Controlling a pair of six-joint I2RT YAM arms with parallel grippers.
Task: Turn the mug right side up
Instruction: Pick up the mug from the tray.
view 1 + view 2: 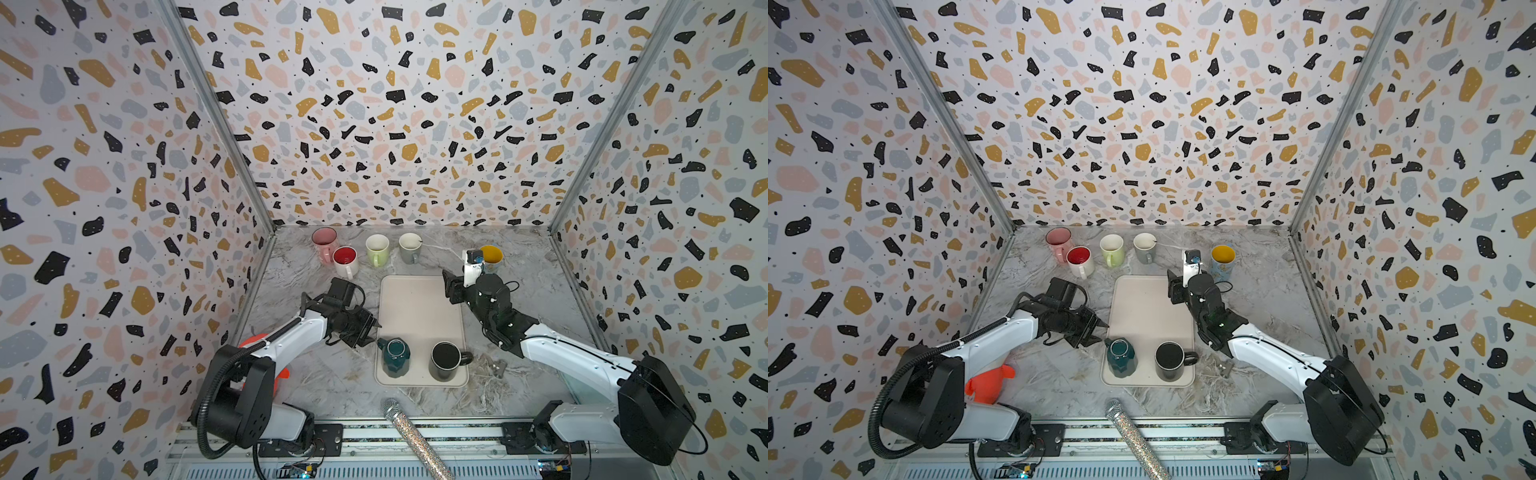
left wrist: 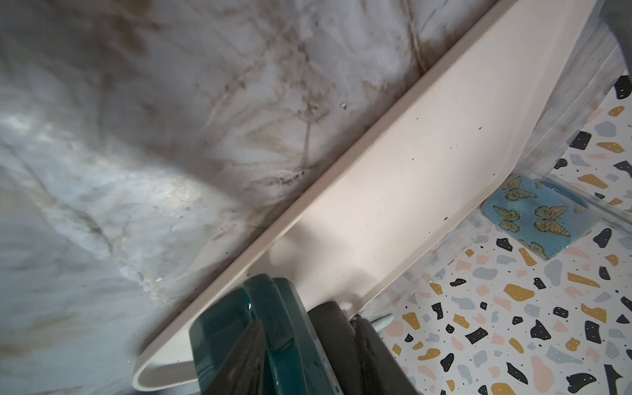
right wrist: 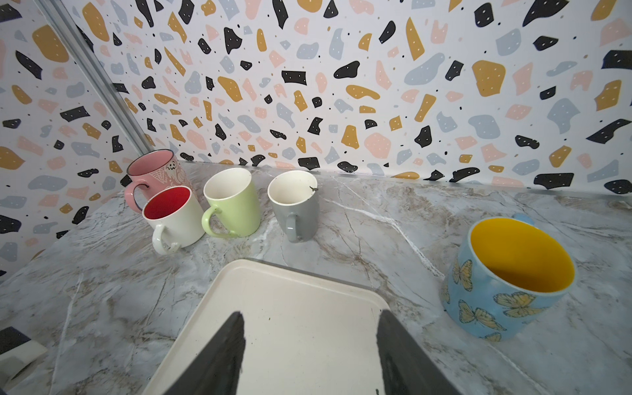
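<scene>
A teal mug [image 1: 393, 357] stood mouth down on the near left corner of a cream tray [image 1: 417, 307], with a black mug [image 1: 445, 362] upright beside it on the near right corner. The left gripper [image 1: 369, 332] reached in low from the side, level with the teal mug's handle. In the left wrist view its dark fingers [image 2: 242, 359] sat on either side of that handle, a gap showing between them; whether they pinched it could not be told. The right gripper [image 3: 311, 313] hung over the far end of the tray with its jaws spread wide and nothing between them. Along the back of the marble table [image 1: 316, 374], five more mugs stood upright: a pink mug [image 3: 154, 171], a white mug [image 3: 178, 219] with a red inside, a green mug [image 3: 236, 208] and a grey mug [image 3: 297, 219] close together, and a blue butterfly mug [image 3: 478, 307] with a yellow inside, apart on the right. A glittery microphone [image 1: 409, 432] lay at the front edge.
</scene>
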